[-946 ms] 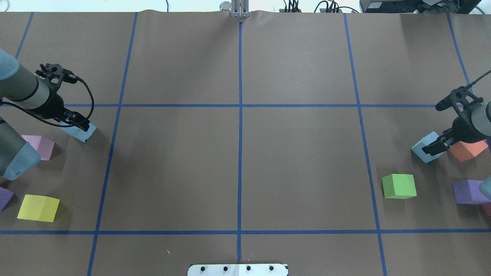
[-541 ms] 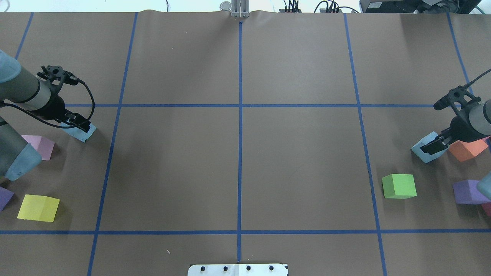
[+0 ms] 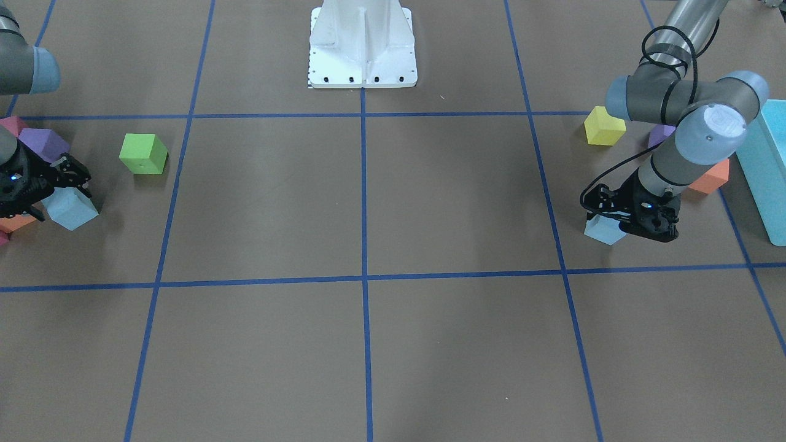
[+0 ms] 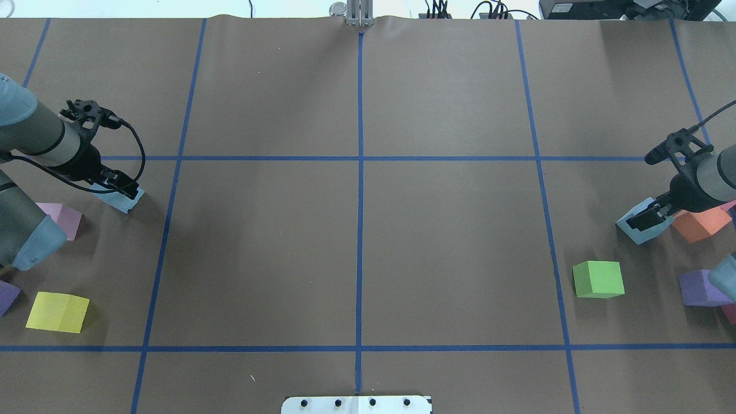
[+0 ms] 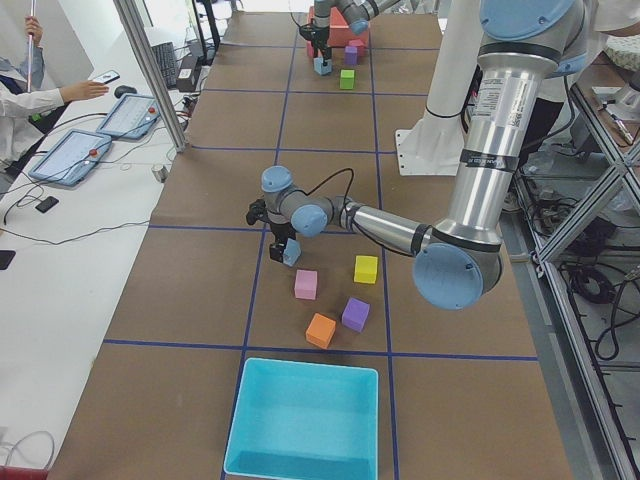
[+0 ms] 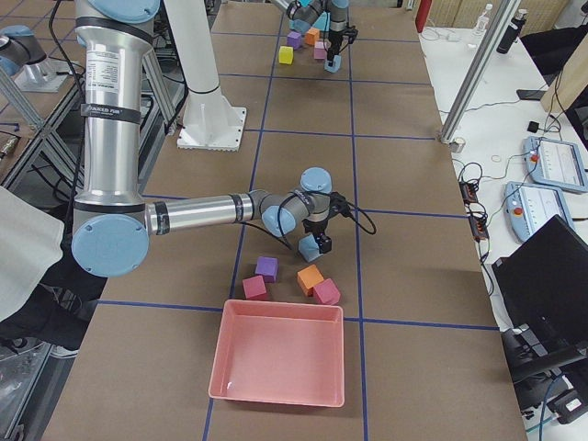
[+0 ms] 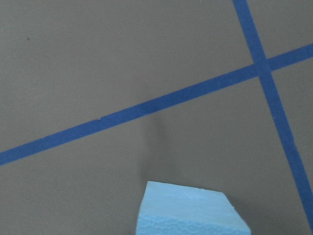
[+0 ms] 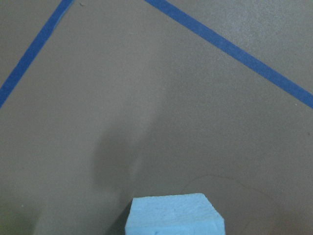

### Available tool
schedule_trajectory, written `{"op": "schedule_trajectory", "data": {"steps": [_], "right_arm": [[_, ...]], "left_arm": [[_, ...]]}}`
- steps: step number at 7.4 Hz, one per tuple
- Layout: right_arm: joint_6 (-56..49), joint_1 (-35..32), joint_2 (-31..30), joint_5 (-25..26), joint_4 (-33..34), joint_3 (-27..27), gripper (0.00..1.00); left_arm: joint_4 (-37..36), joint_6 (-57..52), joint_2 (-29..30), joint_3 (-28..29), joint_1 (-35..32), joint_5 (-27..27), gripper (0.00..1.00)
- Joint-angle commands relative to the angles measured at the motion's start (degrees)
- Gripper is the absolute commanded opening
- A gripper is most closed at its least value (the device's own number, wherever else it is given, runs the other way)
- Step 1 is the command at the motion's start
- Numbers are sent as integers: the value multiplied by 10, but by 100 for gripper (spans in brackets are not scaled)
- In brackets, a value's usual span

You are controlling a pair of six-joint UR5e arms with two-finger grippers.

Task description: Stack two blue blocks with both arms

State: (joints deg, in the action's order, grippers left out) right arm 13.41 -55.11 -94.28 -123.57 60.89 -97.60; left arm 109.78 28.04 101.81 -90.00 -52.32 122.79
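Left blue block (image 4: pixel 129 202) is at the still open left gripper (image 4: pixel 119 187) at one table (image 4: pixel 368 259) end, right blue block (image 4: pixel 639 234) at the still open right gripper (image 4: pixel 641 218) at the other; we judge both about to be gripped for carrying centreward.

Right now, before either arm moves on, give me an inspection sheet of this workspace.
Surface: brown paper table, blue tape grid, lying flat.
Job's things: left blue block and right blue block, at opposite ends, not stacked.
Clutter: green cube, yellow cube, pink cube, orange cube, purple cube, turquoise box, pink tray.
Grippers: left gripper open, starting to close on left blue block; right gripper open, starting to close on right blue block.
Cables: black cable loops off the left wrist.
Surroundings: white pedestal; tablets beside the table.
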Motion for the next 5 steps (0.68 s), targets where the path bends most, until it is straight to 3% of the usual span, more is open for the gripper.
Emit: {"op": "schedule_trajectory", "data": {"steps": [1, 2, 5], "right_arm": [[0, 4, 1, 2, 0, 2, 85], [0, 4, 4, 1, 0, 4, 79], [-7, 7, 11, 3, -2, 30, 78]], "left_arm": [[-1, 6, 10, 5, 7, 0, 83], [0, 6, 10, 6, 7, 1, 71], [0, 7, 9, 5, 7, 1, 67]]}}
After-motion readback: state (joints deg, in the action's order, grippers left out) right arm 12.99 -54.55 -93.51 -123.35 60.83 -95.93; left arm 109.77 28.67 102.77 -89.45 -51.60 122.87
